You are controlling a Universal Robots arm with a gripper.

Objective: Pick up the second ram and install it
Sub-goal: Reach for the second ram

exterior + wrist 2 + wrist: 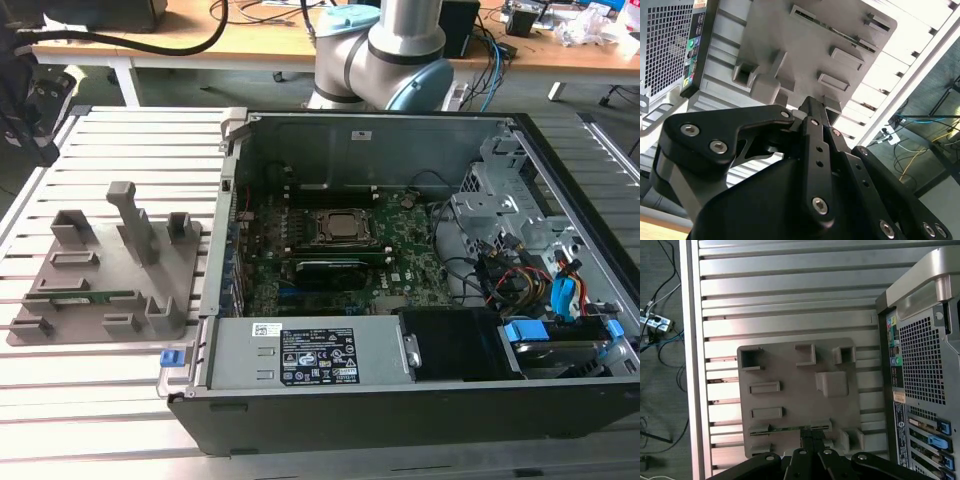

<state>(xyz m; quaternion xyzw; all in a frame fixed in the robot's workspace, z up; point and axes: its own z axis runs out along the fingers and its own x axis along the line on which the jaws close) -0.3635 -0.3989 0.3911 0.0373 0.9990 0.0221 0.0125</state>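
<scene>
Memory stick [92,296] is seen standing on its long edge in a slot of the grey plate [100,270], at the exterior view's lower left. The plate is set on the slatted tabletop [110,390], beside the open computer case [400,420]. In both wrist views the pincer [808,432] is seen above the plate, over the stick, with its tips pressed together and nothing gripped.

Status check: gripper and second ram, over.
Gripper shut, empty, over the fixture plate. Second ram standing in its plate slot, not picked up. Nothing seen between them.
</scene>
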